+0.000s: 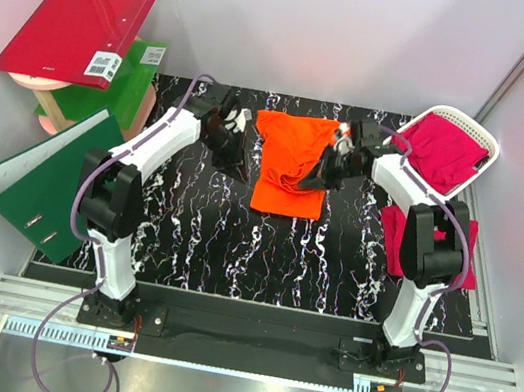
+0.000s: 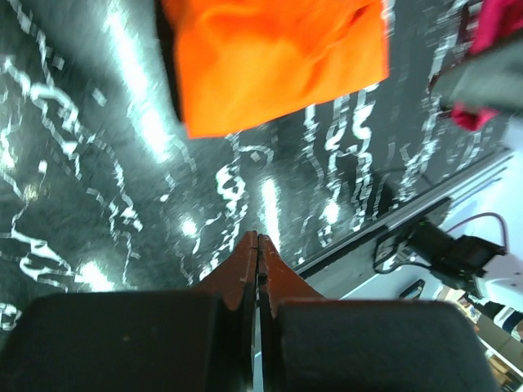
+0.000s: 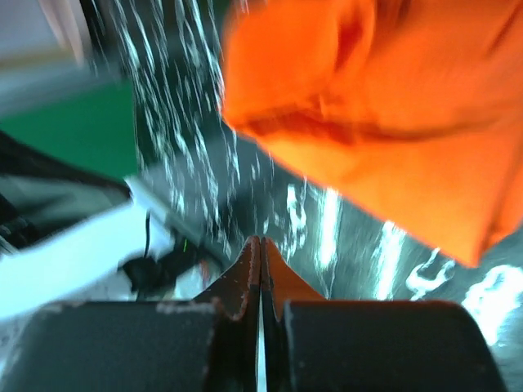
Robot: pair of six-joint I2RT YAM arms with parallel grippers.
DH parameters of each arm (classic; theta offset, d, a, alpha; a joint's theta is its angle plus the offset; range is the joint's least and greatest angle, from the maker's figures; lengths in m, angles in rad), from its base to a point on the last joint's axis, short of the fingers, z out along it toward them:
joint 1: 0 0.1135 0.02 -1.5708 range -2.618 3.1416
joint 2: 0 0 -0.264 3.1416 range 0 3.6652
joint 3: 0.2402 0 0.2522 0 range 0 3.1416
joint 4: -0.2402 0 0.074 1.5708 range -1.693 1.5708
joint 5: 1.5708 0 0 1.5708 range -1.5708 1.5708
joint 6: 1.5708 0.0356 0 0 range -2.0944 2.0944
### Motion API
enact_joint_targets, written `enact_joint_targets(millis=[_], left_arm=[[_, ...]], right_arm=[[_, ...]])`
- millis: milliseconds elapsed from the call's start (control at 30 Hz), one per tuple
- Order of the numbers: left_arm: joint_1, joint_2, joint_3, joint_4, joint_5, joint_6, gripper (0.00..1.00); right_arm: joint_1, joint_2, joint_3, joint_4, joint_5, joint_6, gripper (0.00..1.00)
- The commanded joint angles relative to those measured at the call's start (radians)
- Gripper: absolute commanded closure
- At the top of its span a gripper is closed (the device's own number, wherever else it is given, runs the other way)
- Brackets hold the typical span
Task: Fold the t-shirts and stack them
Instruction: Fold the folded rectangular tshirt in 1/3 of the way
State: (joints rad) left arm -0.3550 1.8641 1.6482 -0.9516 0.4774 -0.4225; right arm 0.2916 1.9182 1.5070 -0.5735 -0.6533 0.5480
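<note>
A bright orange t-shirt point(image 1: 292, 161) lies partly folded in the middle of the black marbled table; it also shows in the left wrist view point(image 2: 278, 57) and in the right wrist view point(image 3: 384, 98). A magenta-pink t-shirt point(image 1: 442, 152) lies in the white basket point(image 1: 486, 144). Another magenta-pink t-shirt point(image 1: 463, 254) lies on the table at the right, partly hidden by the right arm. My left gripper point(image 1: 232, 155) is shut and empty, just left of the orange shirt point(image 2: 257, 237). My right gripper point(image 1: 318, 178) is shut and empty at the shirt's right edge point(image 3: 261, 241).
A red ring binder point(image 1: 73, 31) and a green one point(image 1: 108, 88) rest on a pink stand at the back left. Another green binder point(image 1: 47, 178) lies at the table's left edge. The table's front edge point(image 1: 254, 301) runs behind the arm bases.
</note>
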Motion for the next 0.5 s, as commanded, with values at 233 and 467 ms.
enact_joint_targets(millis=[233,467], left_arm=[[0.005,-0.022,-0.053,0.008,-0.048,0.013,1.00],[0.004,-0.037,-0.076,0.011,-0.077,0.007,1.00]], right_arm=[[0.026,0.128,-0.097,-0.008,-0.244,-0.025,1.00],[0.027,0.289,0.074,-0.011,-0.195,-0.017,1.00]])
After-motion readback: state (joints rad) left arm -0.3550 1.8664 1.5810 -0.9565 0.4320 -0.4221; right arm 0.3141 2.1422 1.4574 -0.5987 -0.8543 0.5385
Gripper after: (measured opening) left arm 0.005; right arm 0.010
